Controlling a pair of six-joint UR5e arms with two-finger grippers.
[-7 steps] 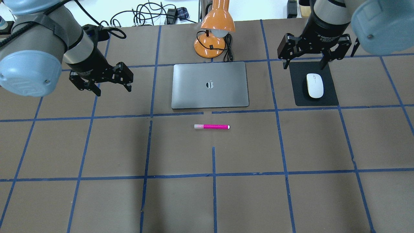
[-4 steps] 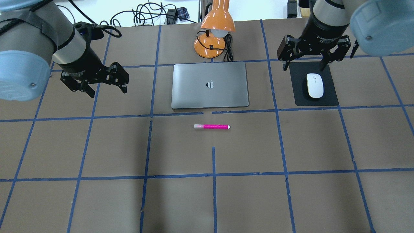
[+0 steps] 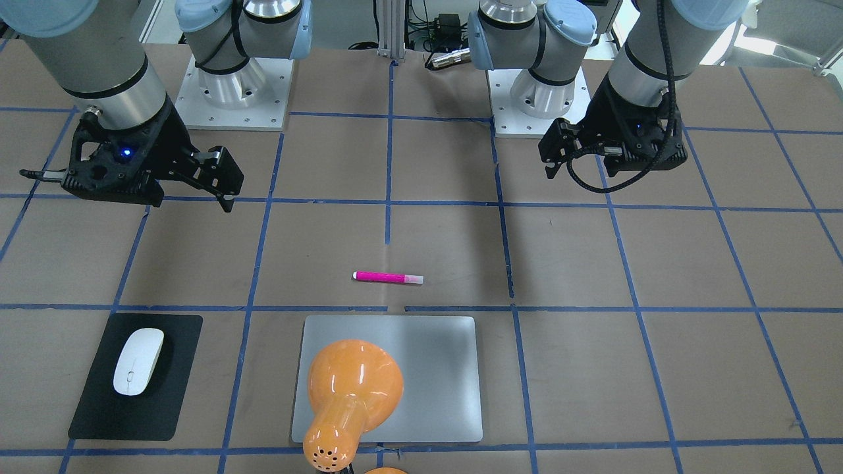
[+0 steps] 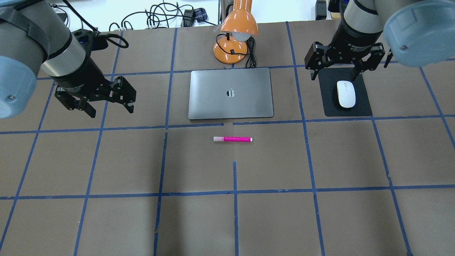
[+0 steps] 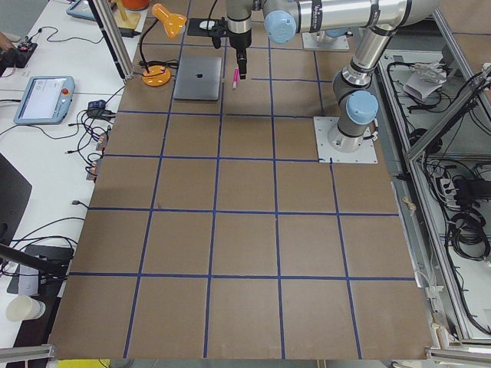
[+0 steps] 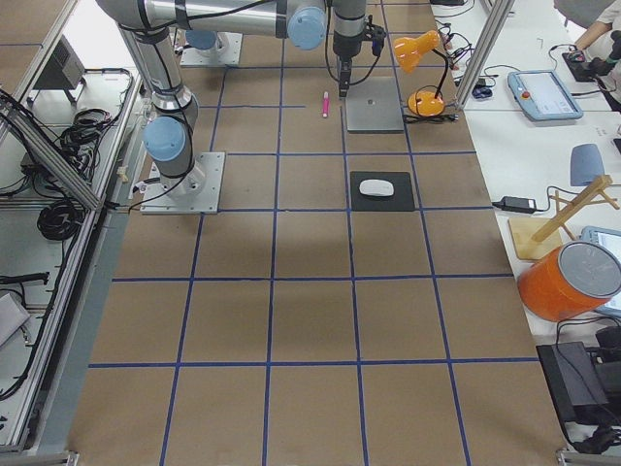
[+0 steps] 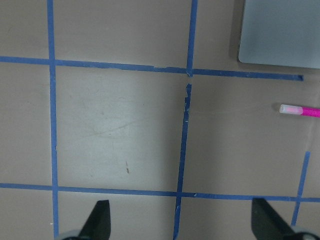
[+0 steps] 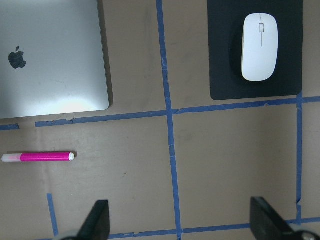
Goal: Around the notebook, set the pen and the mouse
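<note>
The magenta pen [image 4: 233,139] lies flat just in front of the silver-grey notebook [image 4: 213,103], parallel to its near edge. To the notebook's right, the white mouse [image 4: 346,94] rests on a black mat [image 4: 362,108]. My left gripper [image 4: 111,111] hovers open to the left of the notebook, holding nothing. My right gripper [image 4: 334,77] hangs open in front of the near edge of the mat, short of the mouse. The left wrist view shows the pen [image 7: 300,110] at its right edge and a corner of the notebook [image 7: 280,30]. In the right wrist view, the mouse [image 8: 259,47], notebook [image 8: 50,60] and pen [image 8: 37,157] all appear.
An orange desk lamp [image 4: 236,35] with a black cord stands just beyond the notebook, and its shade [image 3: 352,388] overhangs the notebook in the front view. Brown paper with blue tape lines covers the table [image 4: 234,220]. Cables lie past the far edge.
My left arm has swung left and a little toward the near side, away from the notebook, still open. The right gripper has barely shifted. Pen and mouse have not moved.
</note>
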